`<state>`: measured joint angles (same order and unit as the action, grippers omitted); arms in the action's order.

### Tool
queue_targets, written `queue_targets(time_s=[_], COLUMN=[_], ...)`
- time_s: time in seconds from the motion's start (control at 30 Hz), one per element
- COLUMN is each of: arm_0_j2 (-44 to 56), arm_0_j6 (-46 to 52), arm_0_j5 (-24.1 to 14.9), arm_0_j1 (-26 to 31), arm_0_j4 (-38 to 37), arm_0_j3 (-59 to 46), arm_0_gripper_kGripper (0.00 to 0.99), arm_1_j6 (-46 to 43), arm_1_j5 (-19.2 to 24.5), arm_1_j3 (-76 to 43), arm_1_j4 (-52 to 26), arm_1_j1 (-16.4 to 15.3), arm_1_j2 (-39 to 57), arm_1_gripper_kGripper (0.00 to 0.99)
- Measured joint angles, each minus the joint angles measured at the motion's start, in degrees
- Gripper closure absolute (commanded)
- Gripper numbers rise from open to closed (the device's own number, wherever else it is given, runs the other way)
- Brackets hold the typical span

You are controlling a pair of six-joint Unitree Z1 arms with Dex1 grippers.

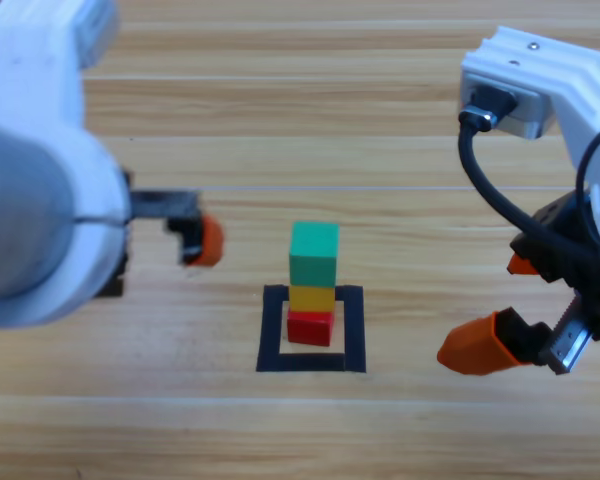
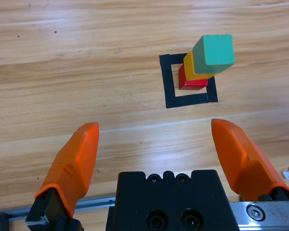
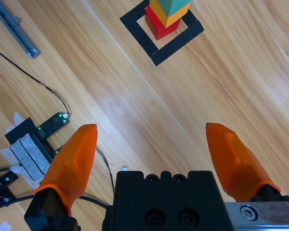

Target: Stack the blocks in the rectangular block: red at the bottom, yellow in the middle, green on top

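Observation:
The three cubes stand in one upright stack inside the black tape rectangle (image 1: 273, 330). The red cube (image 1: 309, 328) is at the bottom, the yellow cube (image 1: 311, 297) sits on it, and the teal-green cube (image 1: 314, 252) is on top. The left wrist view shows the same stack: green cube (image 2: 213, 50), yellow cube (image 2: 190, 67), red cube (image 2: 191, 84). My left gripper (image 2: 155, 125) is open and empty, off to the left of the stack. Only one of its jaws shows in the high view. My right gripper (image 1: 478, 310) is open and empty, to the right of the rectangle (image 3: 161, 53).
In the right wrist view a small circuit board (image 3: 52, 124) with green lights lies on the table. Thin black cables, white tape pieces and a metal rail (image 3: 14, 29) lie nearby. The left arm's grey body fills the high view's left side.

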<state>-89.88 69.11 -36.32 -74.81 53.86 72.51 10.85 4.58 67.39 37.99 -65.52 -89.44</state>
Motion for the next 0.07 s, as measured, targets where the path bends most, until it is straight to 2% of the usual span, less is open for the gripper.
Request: queue_targets(time_s=[0.07], arm_0_j2=[1.4], arm_0_j6=[-0.6], arm_0_j5=[0.0], arm_0_j1=[-0.3], arm_0_j4=[-0.9], arm_0_j3=[-1.7], arm_0_gripper_kGripper=[0.0], arm_1_j6=[0.0], arm_1_j5=[0.0], arm_1_j3=[0.0], arm_1_j4=[0.0], arm_1_j1=[0.0], arm_1_j2=[0.0], arm_1_gripper_kGripper=[0.0])
